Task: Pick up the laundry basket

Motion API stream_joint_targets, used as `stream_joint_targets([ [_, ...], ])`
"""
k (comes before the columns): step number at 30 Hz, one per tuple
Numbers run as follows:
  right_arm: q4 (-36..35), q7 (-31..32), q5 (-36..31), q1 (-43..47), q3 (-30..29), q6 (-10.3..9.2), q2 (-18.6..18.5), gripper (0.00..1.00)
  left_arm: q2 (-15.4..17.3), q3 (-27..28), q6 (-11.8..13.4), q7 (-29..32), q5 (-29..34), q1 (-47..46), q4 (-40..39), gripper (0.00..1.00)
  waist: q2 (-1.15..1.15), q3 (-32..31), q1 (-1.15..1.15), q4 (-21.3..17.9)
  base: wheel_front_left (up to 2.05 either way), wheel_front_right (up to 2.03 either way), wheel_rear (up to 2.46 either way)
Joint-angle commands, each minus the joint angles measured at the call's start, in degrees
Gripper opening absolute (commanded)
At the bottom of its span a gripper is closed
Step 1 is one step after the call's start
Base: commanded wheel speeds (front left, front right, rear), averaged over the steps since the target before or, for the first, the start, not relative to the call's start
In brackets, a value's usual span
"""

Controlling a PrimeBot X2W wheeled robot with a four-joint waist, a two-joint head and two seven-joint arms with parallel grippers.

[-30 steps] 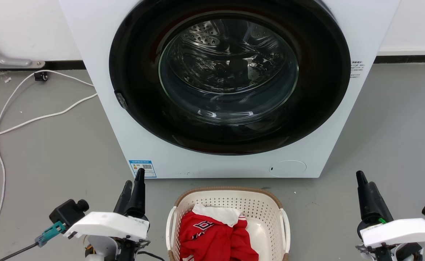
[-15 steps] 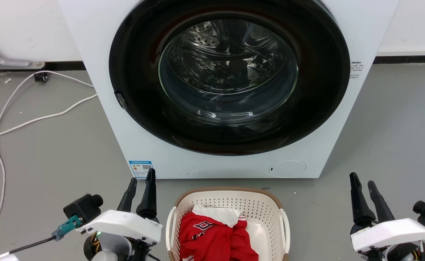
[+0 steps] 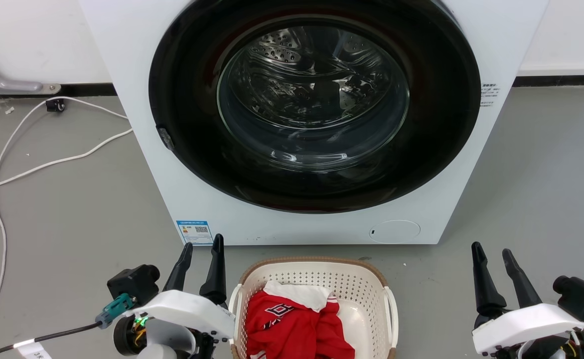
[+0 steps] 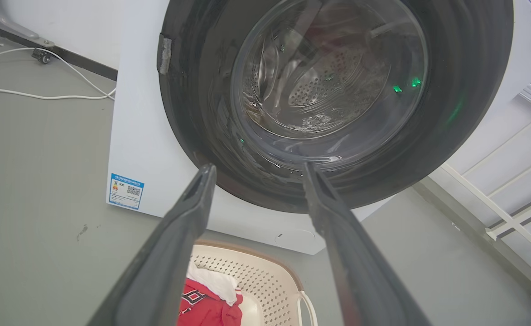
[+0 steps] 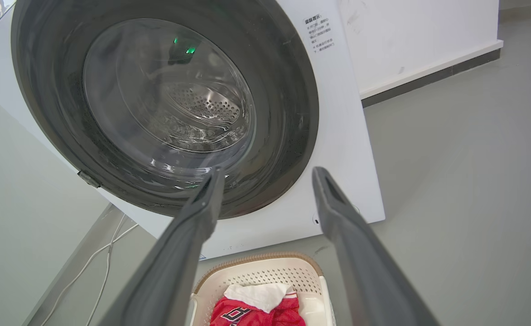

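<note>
I have the laundry basket (image 3: 315,261) on the grey floor (image 3: 73,224), directly in front of the washing machine (image 3: 172,189) and just short of its base. It holds a red garment (image 3: 292,324) with a white cloth (image 3: 297,293) lying on top. The garment carries a black-and-white printed mark; I cannot read it.

Left gripper (image 3: 203,242): fingers parted to a moderate gap, nothing between them, positioned just beside the basket's left handle (image 3: 233,311). Whether the gripper body touches the handle I cannot tell from the head view.

Right gripper (image 3: 491,248): fingers likewise parted, holding nothing, well apart from the basket's right handle (image 3: 394,314).

Labels: a blue-bordered sticker (image 3: 195,232) at the machine's lower left front corner shows a QR code and coloured bars; its text is too small to read. A small block of printed characters (image 3: 490,94) sits on the machine's right front edge, also illegible.

A white cable (image 3: 48,162) runs across the floor to the machine's left.
</note>
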Motion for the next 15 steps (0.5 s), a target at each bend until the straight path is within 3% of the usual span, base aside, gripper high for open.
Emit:
stream_joint_targets([
  [1,-0.5,-0.6,-2.1,0.1,0.3,0.00,0.0,1.00,0.1,-0.4,0.3,-0.7,1.8,-1.5,-0.2,1.00,0.00,0.0,0.00,0.0,0.00,0.00,0.00],
  [15,-1.9,-1.4,-11.1,0.8,1.4,0.00,0.0,1.00,0.1,-1.4,1.7,-2.7,10.4,-1.6,0.3,1.00,0.00,0.1,0.00,0.3,0.00,0.00,0.00],
])
